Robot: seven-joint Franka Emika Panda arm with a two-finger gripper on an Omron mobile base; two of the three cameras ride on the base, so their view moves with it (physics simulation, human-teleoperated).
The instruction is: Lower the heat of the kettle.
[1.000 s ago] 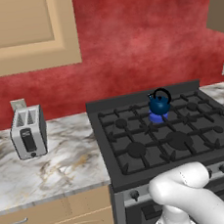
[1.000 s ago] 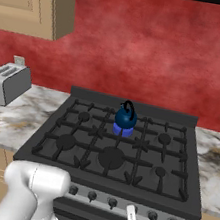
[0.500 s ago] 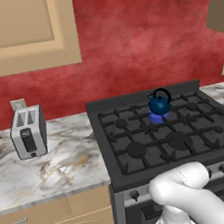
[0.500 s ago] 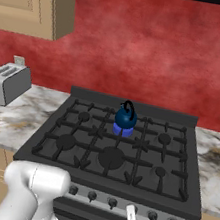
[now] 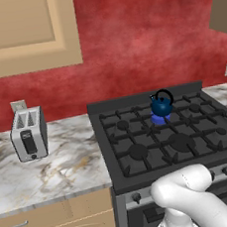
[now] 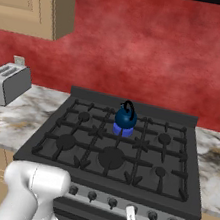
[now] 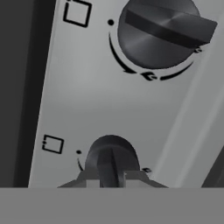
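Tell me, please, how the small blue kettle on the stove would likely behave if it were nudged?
The kettle looks glossy, so probably slippery. It sits on raised grate bars over a blue flame, so it might catch and tip rather than slide.

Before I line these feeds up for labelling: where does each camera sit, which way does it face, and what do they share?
Left base view: behind the arm's left, looking forward and down at stove, kettle and toaster; white arm lower right.
Right base view: behind its right, same stove, kettle on blue flame; arm lower left.
Hand view: on the hand, close on the knob by the gripper.
The base views share kettle, stove and toaster.
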